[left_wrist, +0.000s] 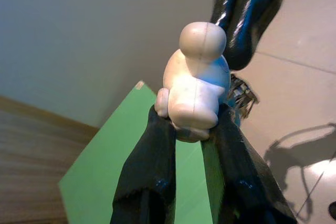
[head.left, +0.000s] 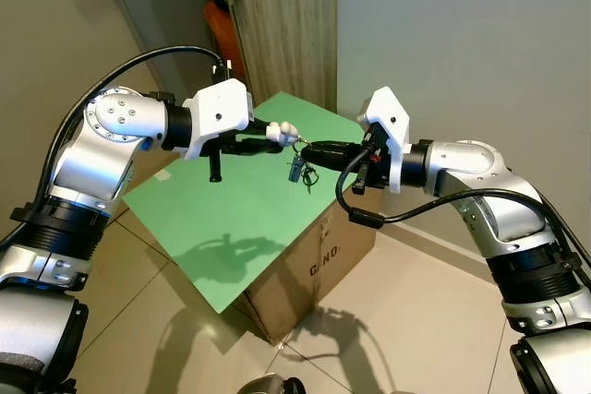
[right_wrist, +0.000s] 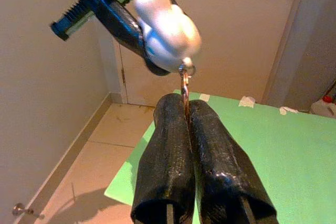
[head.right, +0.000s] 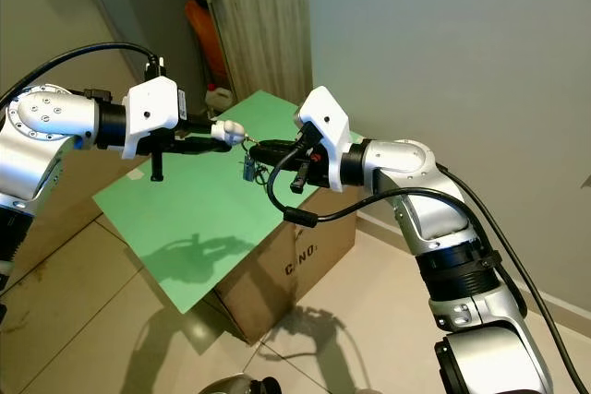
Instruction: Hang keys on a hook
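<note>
A white figurine charm [head.left: 282, 132] of the keychain is pinched in my left gripper [head.left: 274, 137], which is shut on it; the same figurine [left_wrist: 197, 77] sits between the black fingers [left_wrist: 149, 171]. From the figurine a small metal ring [right_wrist: 185, 85] leads into my right gripper [right_wrist: 187, 106], shut on that ring. The keys [head.left: 300, 173] dangle below the two gripper tips, which meet above the green board [head.left: 203, 219]. Both arms reach in from opposite sides.
The green board lies on a cardboard box [head.left: 314, 265] standing on the tiled floor. A grey wall [head.left: 462, 34] rises just behind and to the right. A wooden panel [head.left: 286, 16], an orange object [head.left: 219, 25] and a small white bottle [head.right: 218, 97] are behind the box.
</note>
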Robot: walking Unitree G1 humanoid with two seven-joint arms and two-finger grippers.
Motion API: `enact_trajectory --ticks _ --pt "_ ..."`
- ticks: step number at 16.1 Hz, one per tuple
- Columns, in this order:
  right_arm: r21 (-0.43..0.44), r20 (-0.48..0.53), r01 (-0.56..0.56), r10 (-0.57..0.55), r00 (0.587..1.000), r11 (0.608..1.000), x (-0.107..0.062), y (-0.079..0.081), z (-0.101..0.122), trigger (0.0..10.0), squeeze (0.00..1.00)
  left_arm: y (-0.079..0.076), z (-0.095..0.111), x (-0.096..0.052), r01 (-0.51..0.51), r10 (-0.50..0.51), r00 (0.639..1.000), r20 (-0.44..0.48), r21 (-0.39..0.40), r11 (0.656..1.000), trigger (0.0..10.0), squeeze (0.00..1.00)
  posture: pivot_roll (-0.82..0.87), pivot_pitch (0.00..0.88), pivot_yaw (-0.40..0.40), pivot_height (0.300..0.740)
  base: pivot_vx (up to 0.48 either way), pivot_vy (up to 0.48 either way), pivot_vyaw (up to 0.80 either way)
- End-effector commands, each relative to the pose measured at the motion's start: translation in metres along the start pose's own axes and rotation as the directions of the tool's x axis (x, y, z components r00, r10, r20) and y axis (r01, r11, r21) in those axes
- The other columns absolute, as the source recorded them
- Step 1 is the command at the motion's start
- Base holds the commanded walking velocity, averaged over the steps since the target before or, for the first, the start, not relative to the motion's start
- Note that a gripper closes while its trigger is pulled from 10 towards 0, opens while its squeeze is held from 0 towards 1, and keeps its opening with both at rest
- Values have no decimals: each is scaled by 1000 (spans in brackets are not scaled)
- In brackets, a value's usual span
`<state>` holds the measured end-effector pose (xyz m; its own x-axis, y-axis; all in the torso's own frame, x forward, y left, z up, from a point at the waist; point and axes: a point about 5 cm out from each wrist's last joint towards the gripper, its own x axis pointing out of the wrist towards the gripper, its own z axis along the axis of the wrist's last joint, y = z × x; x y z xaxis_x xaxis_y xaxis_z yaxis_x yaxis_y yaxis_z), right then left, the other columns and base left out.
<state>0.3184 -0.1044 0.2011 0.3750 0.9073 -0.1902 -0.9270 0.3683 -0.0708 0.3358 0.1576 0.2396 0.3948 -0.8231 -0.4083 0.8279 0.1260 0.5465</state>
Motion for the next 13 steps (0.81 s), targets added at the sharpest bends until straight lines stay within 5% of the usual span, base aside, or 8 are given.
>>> enact_trajectory --ticks 1,2,3,10,13 --pt "-17 30 -5 5 1000 1000 1 0 7 0 0 8 0 -9 -57 57 998 -27 4 998 8196 0 -213 0 150 740 0 0 0" --pt "-16 29 -5 5 1000 1000 1 0 7 0 0 9 -1 -9 -75 75 997 -21 -10 997 10000 0 -212 0 146 740 0 0 0" --pt "-15 29 -6 6 1000 1000 1 1 7 0 0 12 0 -10 -105 105 995 -1 -29 994 10000 1000 -211 0 143 740 0 0 0" --pt "-10 29 -17 17 999 1000 3 2 7 0 0 15 3 -11 -152 154 987 33 -67 986 10000 1000 -205 1 136 740 0 0 0" --pt "-18 31 18 -17 999 1000 2 0 5 0 0 22 -5 -22 -305 310 951 14 -128 944 10000 1000 -200 0 141 740 0 0 0"
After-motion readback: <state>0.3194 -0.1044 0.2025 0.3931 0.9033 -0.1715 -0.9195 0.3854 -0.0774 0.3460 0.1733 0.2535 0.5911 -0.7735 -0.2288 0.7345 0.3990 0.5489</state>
